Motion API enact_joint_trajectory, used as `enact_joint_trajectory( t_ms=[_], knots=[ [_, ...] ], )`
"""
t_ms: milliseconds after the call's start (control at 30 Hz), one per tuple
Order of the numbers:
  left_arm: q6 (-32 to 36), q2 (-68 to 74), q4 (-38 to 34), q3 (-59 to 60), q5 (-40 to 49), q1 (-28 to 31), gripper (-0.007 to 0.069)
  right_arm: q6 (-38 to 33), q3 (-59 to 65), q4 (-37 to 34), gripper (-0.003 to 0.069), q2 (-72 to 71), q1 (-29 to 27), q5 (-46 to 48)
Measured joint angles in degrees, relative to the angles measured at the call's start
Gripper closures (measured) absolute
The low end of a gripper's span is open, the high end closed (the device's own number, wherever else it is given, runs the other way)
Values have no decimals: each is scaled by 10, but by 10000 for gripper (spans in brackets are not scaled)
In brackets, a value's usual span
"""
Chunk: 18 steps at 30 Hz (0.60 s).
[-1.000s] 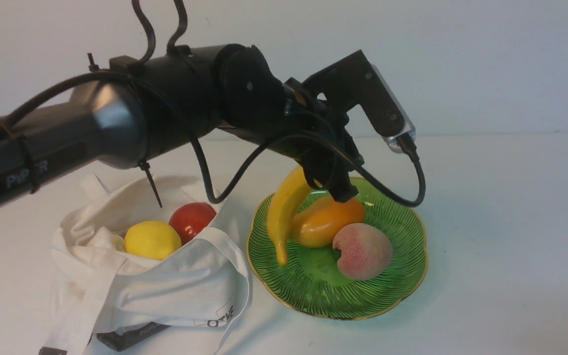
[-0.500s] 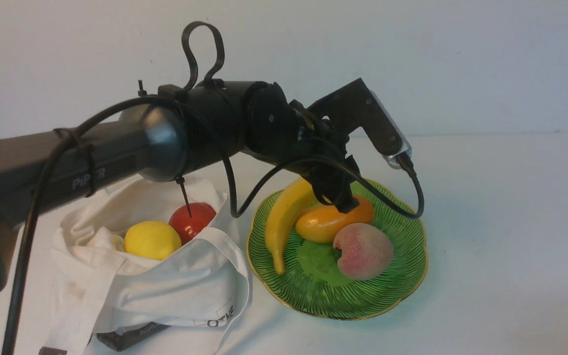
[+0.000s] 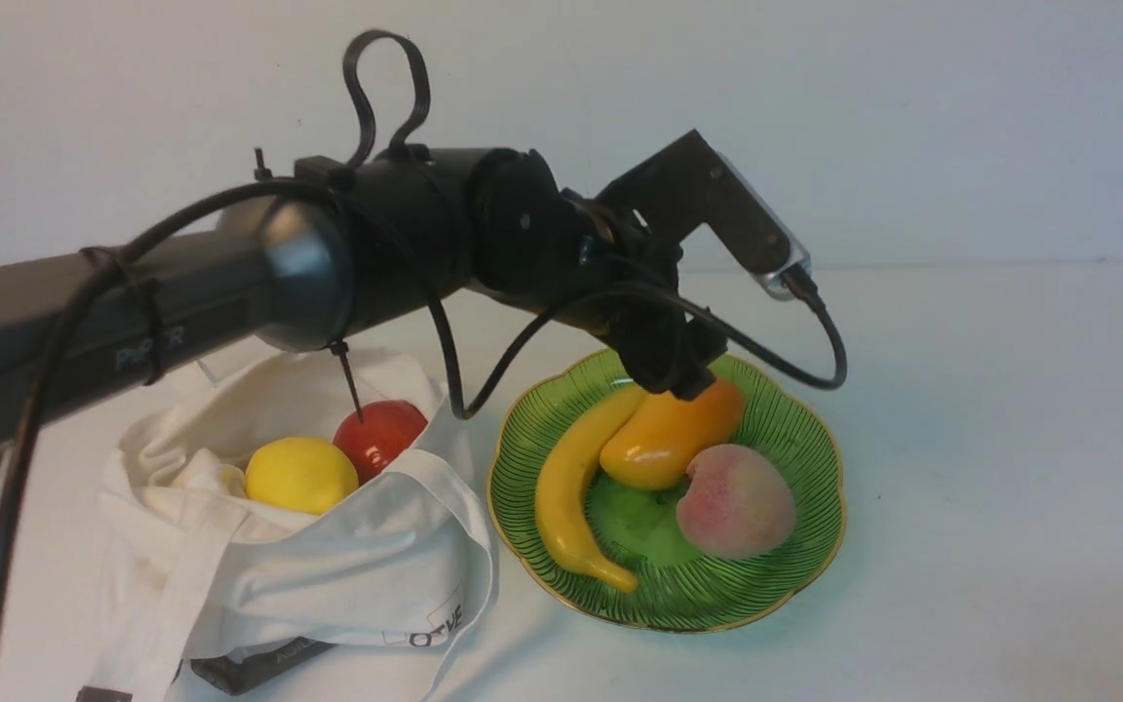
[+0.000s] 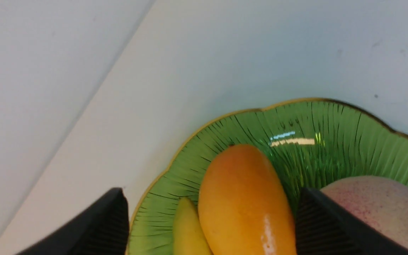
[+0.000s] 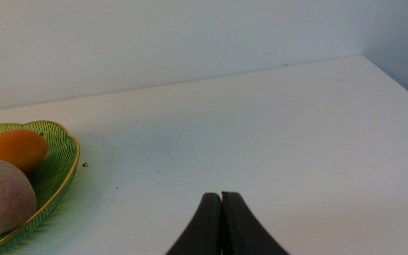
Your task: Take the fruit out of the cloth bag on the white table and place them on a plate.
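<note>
The green glass plate [image 3: 788, 419] on the white table [image 3: 1010, 439] holds a yellow banana [image 3: 566, 497], an orange mango [image 3: 669, 439] and a pink peach [image 3: 735, 502]. The banana lies free along the plate's left side. My left gripper [image 3: 676, 375] hovers open just above the mango; in the left wrist view [image 4: 211, 198] its jaws stand wide apart on either side of the mango [image 4: 243, 202]. The cloth bag [image 3: 328, 575] lies open to the left with a lemon [image 3: 300, 475] and a round red fruit [image 3: 381, 436] inside. My right gripper [image 5: 221, 194] is shut and empty over bare table.
The left arm and its looping cables [image 3: 484, 370] reach over the bag's mouth. A dark grey label [image 3: 250, 668] shows under the bag's front edge. The table's far right corner [image 5: 363, 58] meets the wall.
The banana was hanging from my left gripper over the plate's left side; now it lies flat on the plate. The gripper has let go and sits over the mango.
</note>
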<state>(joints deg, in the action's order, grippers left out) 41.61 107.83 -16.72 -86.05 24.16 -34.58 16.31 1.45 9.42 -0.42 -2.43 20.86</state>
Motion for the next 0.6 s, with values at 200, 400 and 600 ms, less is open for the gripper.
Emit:
enact_joint_trajectory(
  t_ms=[200,400,600],
  knots=[
    [-59,-108,13,0,65,0,285,0,0,0,674,0,0,0],
    [-162,-250,72,0,161,0,606,0,0,1,674,0,0,0],
    [-293,-391,138,20,228,0,632,0,0,1,674,0,0,0]
  ],
)
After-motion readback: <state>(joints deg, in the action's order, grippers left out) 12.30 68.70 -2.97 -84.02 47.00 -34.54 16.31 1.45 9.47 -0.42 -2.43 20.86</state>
